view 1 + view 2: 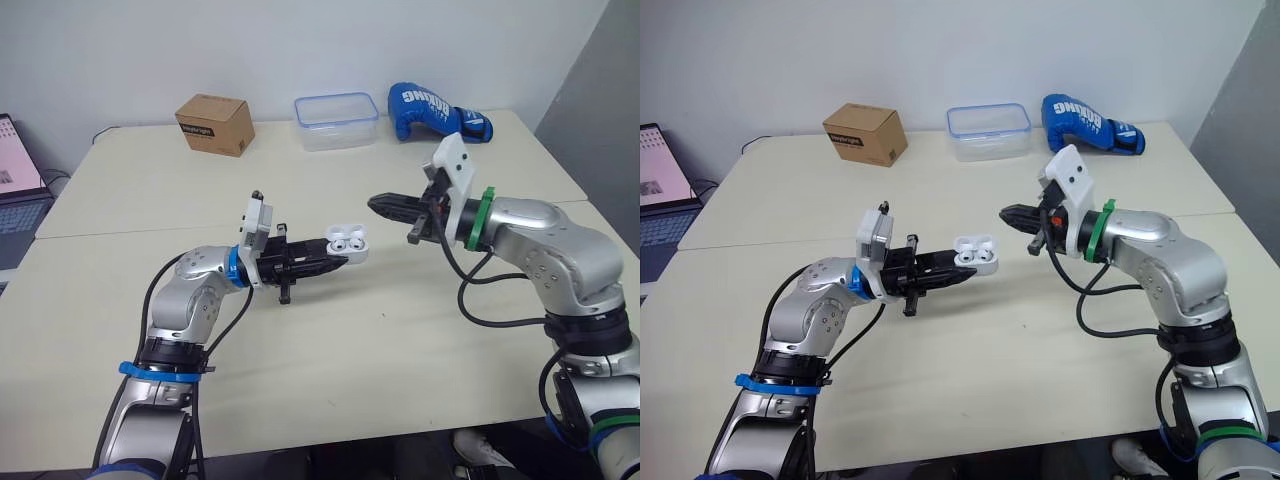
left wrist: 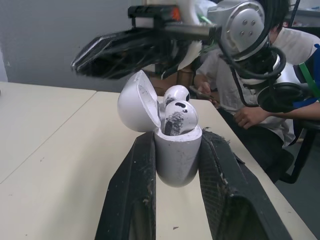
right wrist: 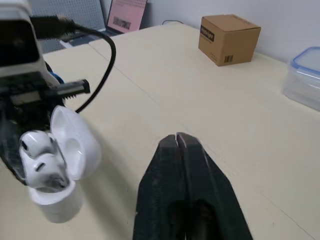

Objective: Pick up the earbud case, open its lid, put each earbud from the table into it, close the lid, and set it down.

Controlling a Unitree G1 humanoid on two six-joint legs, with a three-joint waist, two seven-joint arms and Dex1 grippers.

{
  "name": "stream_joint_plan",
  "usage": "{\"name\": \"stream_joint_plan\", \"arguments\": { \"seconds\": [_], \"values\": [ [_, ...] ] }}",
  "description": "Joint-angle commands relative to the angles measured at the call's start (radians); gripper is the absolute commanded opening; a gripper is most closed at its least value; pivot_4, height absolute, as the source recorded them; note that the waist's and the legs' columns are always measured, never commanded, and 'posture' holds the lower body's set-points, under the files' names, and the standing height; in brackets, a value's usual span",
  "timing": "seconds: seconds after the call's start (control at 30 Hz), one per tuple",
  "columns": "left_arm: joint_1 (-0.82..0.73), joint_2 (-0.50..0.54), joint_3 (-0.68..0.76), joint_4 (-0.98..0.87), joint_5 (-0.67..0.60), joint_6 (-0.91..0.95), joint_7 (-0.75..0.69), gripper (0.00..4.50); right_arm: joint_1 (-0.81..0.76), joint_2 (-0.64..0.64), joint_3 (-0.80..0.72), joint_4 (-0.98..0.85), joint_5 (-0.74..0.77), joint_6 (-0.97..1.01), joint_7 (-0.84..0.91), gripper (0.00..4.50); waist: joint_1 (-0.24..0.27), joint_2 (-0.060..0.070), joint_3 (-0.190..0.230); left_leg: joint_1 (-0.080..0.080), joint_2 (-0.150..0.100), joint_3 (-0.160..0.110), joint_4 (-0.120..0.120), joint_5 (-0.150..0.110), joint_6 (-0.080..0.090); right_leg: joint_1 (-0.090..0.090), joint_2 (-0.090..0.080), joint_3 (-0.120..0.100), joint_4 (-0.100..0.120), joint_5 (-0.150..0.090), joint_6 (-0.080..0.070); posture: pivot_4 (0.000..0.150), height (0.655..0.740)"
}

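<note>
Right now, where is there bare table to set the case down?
The near table, between both arms, is bare, and so is the stretch between the box and the left gripper. The far edge is crowded: box, container, glove. The right gripper hangs close beside the case.

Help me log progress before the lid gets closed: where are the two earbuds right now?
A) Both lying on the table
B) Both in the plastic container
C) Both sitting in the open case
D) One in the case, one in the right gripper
C: both earbuds sit in the open case clamped by the left gripper, and the right gripper is shut and holds nothing.
</note>
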Motion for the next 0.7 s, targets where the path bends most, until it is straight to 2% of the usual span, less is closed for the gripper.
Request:
{"name": "stream_joint_plan", "arguments": {
  "seconds": [0.03,0.27,0.7],
  "values": [
    [-0.005,0.007,0.012,-0.045,-0.02,-0.001,-0.005,0.82,-0.047,-0.015,0.067,0.034,-0.075,-0.102,0.103,0.02,0.0,0.0,0.0,0.0,0.0,0.0,0.0,0.0,0.0,0.0,0.0,0.0,0.0,0.0,0.0,0.15,0.7307],
    [0.002,0.012,0.012,-0.055,-0.021,0.006,-0.001,0.82,-0.049,0.028,0.108,0.059,-0.135,-0.169,0.156,0.02,0.0,0.0,0.0,0.0,0.0,0.0,0.0,0.0,0.0,0.0,0.0,0.0,0.0,0.0,0.0,0.15,0.7307],
    [0.013,0.024,0.012,-0.065,-0.017,0.039,0.026,0.82,-0.029,0.072,0.058,0.012,-0.132,-0.228,0.167,0.02,0.001,0.0,0.0,0.0,0.0,-0.001,0.0,0.0,0.0,0.0,0.0,0.0,0.0,0.0,0.0,0.15,0.7307]
  ]
}}
